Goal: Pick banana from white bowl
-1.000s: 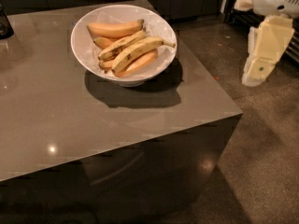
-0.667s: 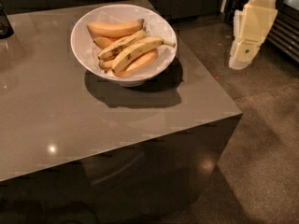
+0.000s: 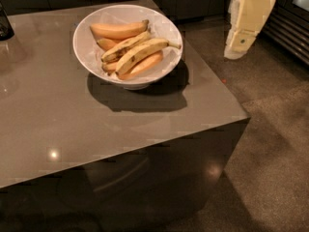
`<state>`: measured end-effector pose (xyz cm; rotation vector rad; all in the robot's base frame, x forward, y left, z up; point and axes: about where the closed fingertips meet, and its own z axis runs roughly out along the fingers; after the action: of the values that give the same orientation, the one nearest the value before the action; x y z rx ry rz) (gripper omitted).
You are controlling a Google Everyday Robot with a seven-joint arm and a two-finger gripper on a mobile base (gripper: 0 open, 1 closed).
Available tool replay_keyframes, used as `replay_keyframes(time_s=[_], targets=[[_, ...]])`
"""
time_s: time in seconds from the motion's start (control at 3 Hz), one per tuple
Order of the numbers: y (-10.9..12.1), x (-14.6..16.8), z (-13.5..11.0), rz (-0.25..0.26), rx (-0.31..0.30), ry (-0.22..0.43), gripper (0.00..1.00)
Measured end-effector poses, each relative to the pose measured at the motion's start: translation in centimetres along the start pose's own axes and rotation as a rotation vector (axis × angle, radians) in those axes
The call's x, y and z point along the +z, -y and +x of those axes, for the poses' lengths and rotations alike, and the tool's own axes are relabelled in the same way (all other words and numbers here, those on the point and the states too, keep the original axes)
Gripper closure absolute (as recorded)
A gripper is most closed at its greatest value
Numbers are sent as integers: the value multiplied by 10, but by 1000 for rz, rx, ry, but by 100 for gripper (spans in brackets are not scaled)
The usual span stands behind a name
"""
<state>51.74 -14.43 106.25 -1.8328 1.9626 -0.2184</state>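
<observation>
The white bowl (image 3: 91, 57) stands on the grey table near its back right corner. In it the long pale-yellow banana (image 3: 142, 53) lies across the middle, its dark stem pointing right. A shorter brown-speckled banana (image 3: 123, 46) lies just behind it, with orange-peach fruits (image 3: 118, 30) around them. The gripper (image 3: 239, 45) hangs in the air at the upper right, beyond the table's right edge and well apart from the bowl. It holds nothing.
The grey table (image 3: 72, 124) has its right edge near the bowl and its front edge in the lower part of the view. A dark object (image 3: 5, 23) stands at the table's far left. A slatted dark unit (image 3: 289, 28) stands at the far right on the floor.
The gripper has moved up and leftward, from farther right at the upper right to a little higher and nearer the table. The bowl and fruit have not moved.
</observation>
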Motion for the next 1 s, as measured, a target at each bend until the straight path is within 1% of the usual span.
replay_keyframes(time_s=[0.33,0.67,1.0], targets=[[20,12,-16,-23,23,41,0],[44,48,-39,-87,30,77,0],[49,49,-41,-62,33,84,0]])
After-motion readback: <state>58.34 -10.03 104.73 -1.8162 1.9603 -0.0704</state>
